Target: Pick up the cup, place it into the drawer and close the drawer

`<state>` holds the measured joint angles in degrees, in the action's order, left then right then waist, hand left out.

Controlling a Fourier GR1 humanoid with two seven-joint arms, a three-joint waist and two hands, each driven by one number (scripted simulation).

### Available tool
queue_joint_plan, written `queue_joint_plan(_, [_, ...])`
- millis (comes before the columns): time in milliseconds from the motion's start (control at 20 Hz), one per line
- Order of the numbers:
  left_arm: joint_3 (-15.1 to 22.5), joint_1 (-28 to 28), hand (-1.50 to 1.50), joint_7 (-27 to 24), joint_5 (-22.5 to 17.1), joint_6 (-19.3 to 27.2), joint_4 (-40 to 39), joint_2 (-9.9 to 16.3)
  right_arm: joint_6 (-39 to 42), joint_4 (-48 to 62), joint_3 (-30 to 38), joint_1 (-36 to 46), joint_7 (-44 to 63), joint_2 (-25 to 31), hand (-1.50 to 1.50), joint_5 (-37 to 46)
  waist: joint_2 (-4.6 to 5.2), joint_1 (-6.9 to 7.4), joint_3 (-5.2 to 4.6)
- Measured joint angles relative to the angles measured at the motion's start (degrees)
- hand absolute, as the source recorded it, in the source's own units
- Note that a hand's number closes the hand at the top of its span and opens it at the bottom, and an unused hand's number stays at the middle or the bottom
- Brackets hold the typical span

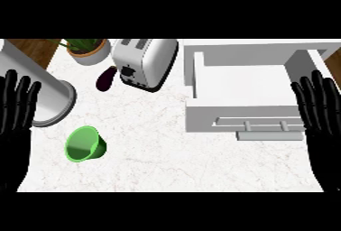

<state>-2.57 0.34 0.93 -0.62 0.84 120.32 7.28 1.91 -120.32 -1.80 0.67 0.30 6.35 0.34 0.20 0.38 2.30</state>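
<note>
Near the counter's [166, 153] left side, the green cup [85, 144] stands upright, untouched. Well to its right stands the white drawer [243, 110], pulled open, handle toward the near edge. Beyond the cup are a grey cylinder [40, 90], an eggplant [106, 78], a toaster [143, 61] and a potted plant [86, 47]. Left hand [16, 113] and right hand [320, 108] rest at the view's edges, fingers straight and spread, holding nothing.

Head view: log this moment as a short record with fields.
cup: green cup, standing upright on the counter, front left
drawer: white drawer, open, nothing visible inside
left hand: left hand open at left edge, resting
right hand: right hand open at right edge, beside drawer
other: toaster, eggplant, potted plant
</note>
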Motion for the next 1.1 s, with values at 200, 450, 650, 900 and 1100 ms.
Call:
queue_joint_plan(200, [-0.2, 0.5, -1.50, -1.9, -7.8, -8.5, -0.1, 3.5, -0.3, 0.4, 0.9, 0.6, -0.2, -0.4, -1.50, -1.1, -0.14, -0.01, -1.52])
queue_joint_plan(450, [-0.2, 3.3, -1.50, -1.2, -23.7, -21.6, -4.7, 8.0, 1.3, 2.3, 0.4, 0.5, 1.4, 0.4, -1.50, -1.8, 0.13, 0.11, -2.26])
queue_joint_plan(650, [-5.0, 3.8, -1.50, -0.1, -35.7, -30.8, -13.0, 13.5, 3.1, 4.3, 0.4, 2.4, 3.8, 1.7, -1.50, -3.0, 0.11, -0.02, -2.36])
queue_joint_plan(900, [-8.8, 0.3, -1.50, -0.8, -39.2, -38.7, -25.0, 17.1, 3.9, 8.0, 1.6, 5.5, 4.3, 1.8, -1.50, -4.1, -0.03, -0.33, -2.34])
queue_joint_plan(1100, [-10.2, -2.8, -1.50, -4.3, -34.2, -43.0, -35.0, 17.1, 5.0, 10.6, 3.1, 8.0, 3.9, 2.6, -1.50, -4.8, -0.06, -0.50, -2.34])
